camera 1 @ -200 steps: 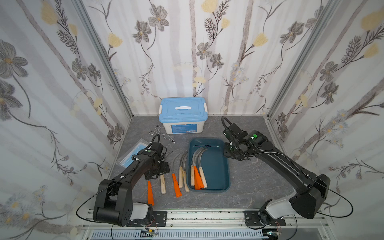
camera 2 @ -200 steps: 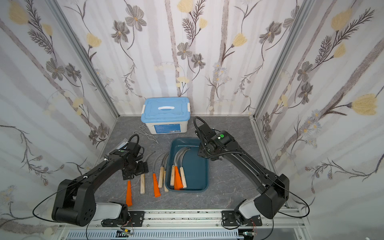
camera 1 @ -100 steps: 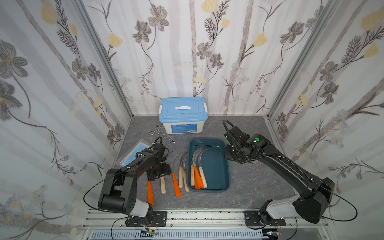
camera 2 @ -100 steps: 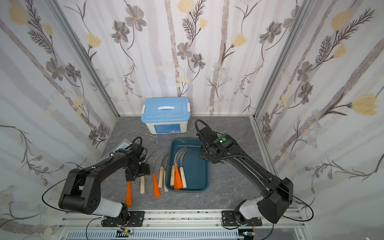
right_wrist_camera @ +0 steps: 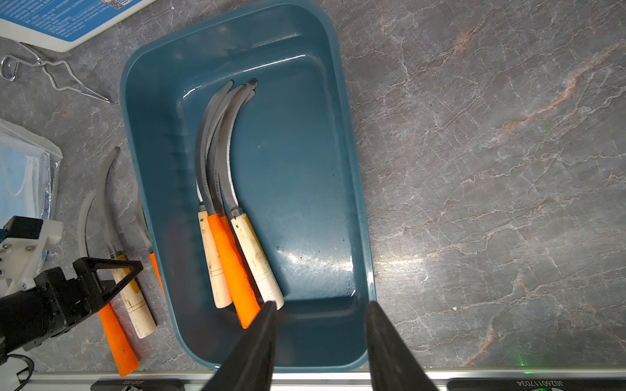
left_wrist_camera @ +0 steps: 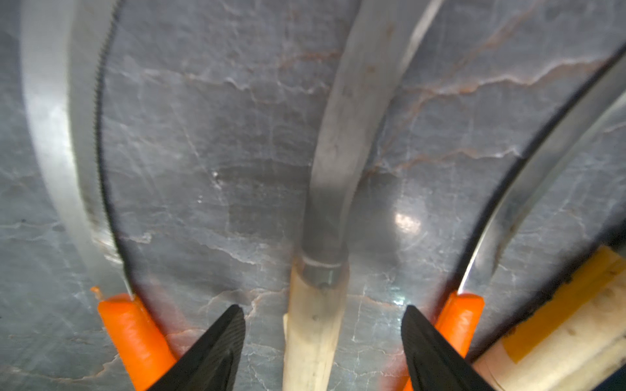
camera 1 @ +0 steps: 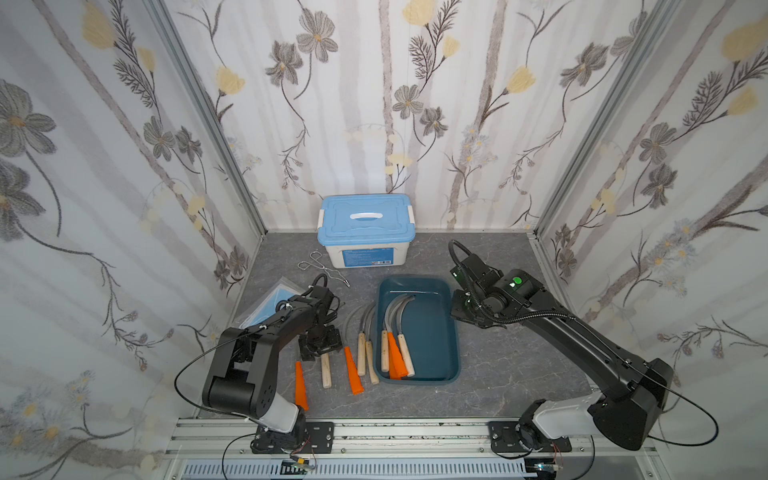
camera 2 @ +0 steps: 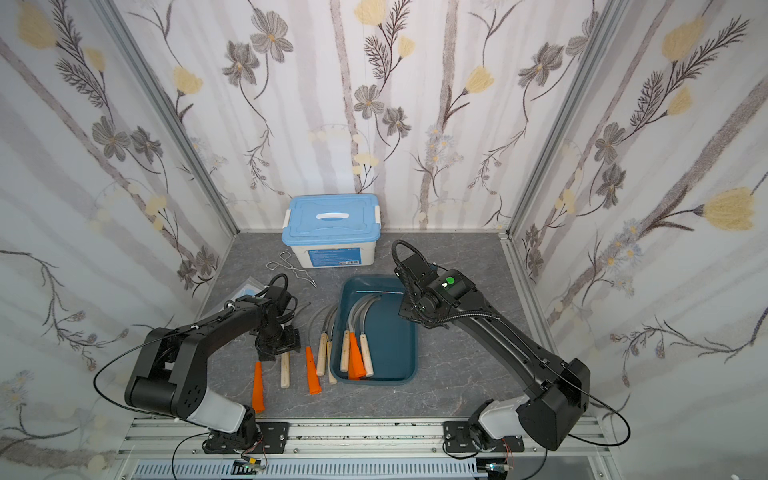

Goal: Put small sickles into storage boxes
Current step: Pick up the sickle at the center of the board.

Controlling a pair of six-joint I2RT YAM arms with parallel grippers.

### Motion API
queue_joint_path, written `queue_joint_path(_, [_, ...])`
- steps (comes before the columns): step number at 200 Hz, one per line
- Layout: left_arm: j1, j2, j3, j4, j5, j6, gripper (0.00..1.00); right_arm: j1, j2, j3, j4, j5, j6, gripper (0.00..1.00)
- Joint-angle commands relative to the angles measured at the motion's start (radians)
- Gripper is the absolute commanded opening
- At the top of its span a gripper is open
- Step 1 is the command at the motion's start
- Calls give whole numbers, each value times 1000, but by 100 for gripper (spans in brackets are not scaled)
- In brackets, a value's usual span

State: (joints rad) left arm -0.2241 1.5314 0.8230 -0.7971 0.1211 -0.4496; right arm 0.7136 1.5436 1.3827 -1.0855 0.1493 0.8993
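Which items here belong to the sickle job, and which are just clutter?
Job:
- teal tray
- stowed sickles in it
- loose sickles beside it
- left pincer, open astride a wooden handle

Lying about:
- white box with blue lid
- wire tongs
- bag of face masks

Both top views look steeply down from above the near edge toward the far side, covering the whole desk [camera 1: 519,374]. The left wrist camera sits very close above it, behind the left claw [left_wrist_camera: 321,313]. The right wrist camera, higher, looks past the right claw [right_wrist_camera: 320,304] onto the teal tray [right_wrist_camera: 298,152], which both top views also show.
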Motion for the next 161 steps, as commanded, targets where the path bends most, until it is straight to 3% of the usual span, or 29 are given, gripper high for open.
queue_joint_path(1, [-2,-4,-8,-9,1,-15,72,1,-4,-1,16,24,23,45])
queue_joint_path(35, [-2,8,-10,-2,7,-15,61,2,-4,2,10,27,24,45])
queue_joint_path(113, [-4,35,-4,-9,19,-12,59,4,-36,-28,10,36,47,45])
queue_joint_path(161, [-4,26,-11,-17,7,-10,46,5,-37,-26,10,37,46,45])
